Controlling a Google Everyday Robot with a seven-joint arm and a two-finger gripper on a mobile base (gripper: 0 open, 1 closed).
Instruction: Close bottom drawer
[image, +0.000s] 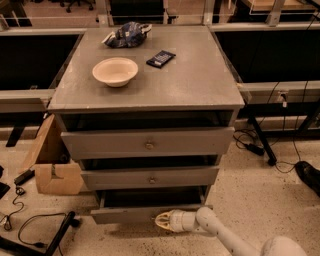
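The grey cabinet has three drawers. Its bottom drawer (125, 214) is the lowest and slimmest, and it stands pulled out a little, with a dark gap above its front. My gripper (159, 220) reaches in from the lower right on a white arm and sits right at the drawer front, near its middle. The drawer's knob is hidden behind the gripper. The middle drawer (150, 178) and top drawer (147, 143) each show a brass knob.
On the cabinet top (200, 75) lie a white bowl (115, 71), a dark phone-like object (160, 58) and a crumpled blue bag (127, 35). A cardboard box (54, 165) stands left of the cabinet. Cables (35, 225) run over the floor at left and right.
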